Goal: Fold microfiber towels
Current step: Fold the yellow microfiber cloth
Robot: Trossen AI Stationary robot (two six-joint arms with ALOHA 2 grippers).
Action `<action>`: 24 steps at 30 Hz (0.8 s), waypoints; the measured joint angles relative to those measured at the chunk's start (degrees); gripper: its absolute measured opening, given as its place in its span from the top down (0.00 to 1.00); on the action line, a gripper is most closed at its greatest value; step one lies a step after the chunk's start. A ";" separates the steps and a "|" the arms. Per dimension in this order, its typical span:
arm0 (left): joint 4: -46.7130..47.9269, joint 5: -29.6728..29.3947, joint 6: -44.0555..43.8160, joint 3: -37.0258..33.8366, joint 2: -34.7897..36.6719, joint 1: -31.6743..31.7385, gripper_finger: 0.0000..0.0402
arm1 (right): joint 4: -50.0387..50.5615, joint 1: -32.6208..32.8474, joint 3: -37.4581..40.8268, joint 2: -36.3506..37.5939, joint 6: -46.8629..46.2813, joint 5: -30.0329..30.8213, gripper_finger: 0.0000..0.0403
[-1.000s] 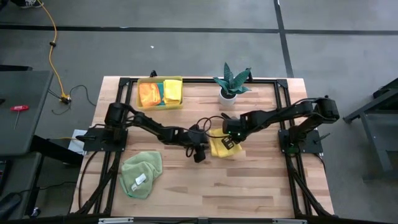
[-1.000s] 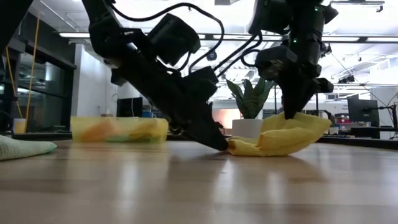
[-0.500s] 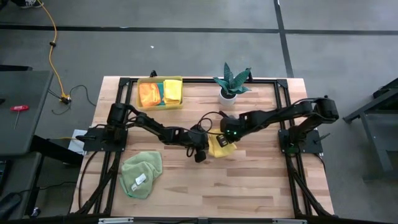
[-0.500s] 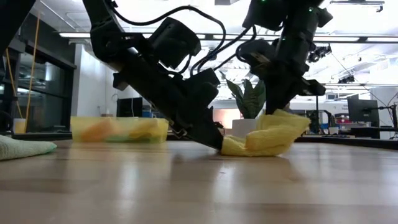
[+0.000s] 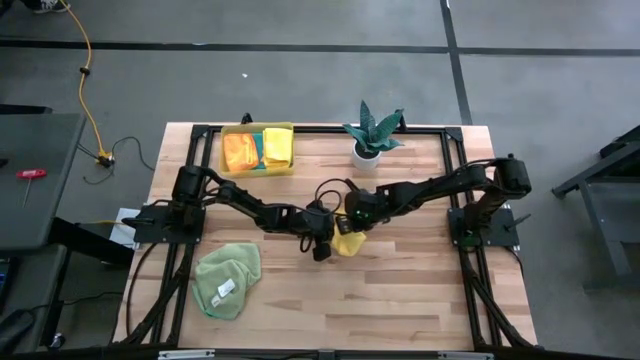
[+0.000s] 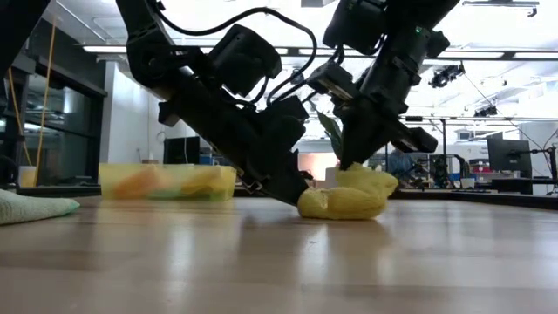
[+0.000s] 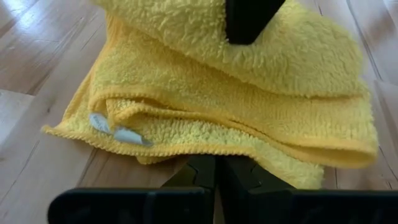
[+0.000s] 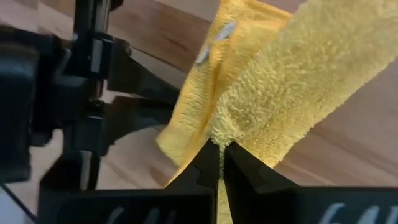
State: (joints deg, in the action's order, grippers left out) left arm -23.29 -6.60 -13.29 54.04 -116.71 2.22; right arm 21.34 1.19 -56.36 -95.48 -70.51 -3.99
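While both of my dark arms are meeting at the middle of the pale wooden table (image 5: 420, 290), my left gripper (image 5: 330, 243) is pinching shut on the near edge of the yellow towel (image 5: 346, 243), its fingers (image 7: 214, 177) pressed together on the fuzzy hem. My right gripper (image 5: 352, 218) is clamping an upper fold of the same cloth, fingers (image 8: 217, 165) closed on a thick nubby layer and lifting it over the rest. In the low view the yellow towel is bunching into a rounded, doubled-over lump on the plank surface, just beside the left gripper's tip. Its pile is looking loopy and plush, with stitched edges and a small pale tag (image 7: 118, 132) poking from between the layers; I cannot read any writing on it. A light green towel (image 5: 227, 279) is lying loosely folded near the table's front left, showing a small white label (image 5: 226, 289), also unreadable. At the back, a translucent yellow bin (image 5: 258, 150) is holding orange and yellow cloths, and a spiky potted plant (image 5: 372, 133) in a white pot is standing beside it.
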 joint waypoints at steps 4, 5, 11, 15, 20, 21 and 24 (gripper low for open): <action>0.11 0.01 -0.01 0.00 0.00 0.00 1.00 | -0.64 0.00 0.00 0.00 -2.03 -0.10 0.97; 0.13 -0.01 -0.01 0.00 0.02 0.00 1.00 | -0.92 0.00 0.00 0.00 -2.13 -0.12 0.95; 0.21 -0.01 -0.01 0.00 0.02 0.00 1.00 | -3.95 -0.02 0.00 0.03 -1.34 -2.64 0.72; 0.72 -0.10 -0.03 0.00 0.03 0.00 1.00 | -5.70 -0.02 0.00 1.28 -0.13 -5.57 0.58; 0.95 -0.71 -0.01 0.02 0.04 -0.01 1.00 | -6.23 0.10 0.00 4.23 2.53 -6.14 0.51; 0.97 -1.21 -0.01 0.02 0.04 -0.02 1.00 | -6.18 0.09 0.00 5.08 3.69 -6.13 0.50; 0.99 -1.58 -0.01 0.02 0.04 -0.04 1.00 | -3.44 0.10 0.00 8.28 8.53 -5.00 0.51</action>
State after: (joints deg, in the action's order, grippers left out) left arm -22.29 -8.19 -13.30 54.06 -116.66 2.17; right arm 17.90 1.30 -56.36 -87.21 -61.98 -8.99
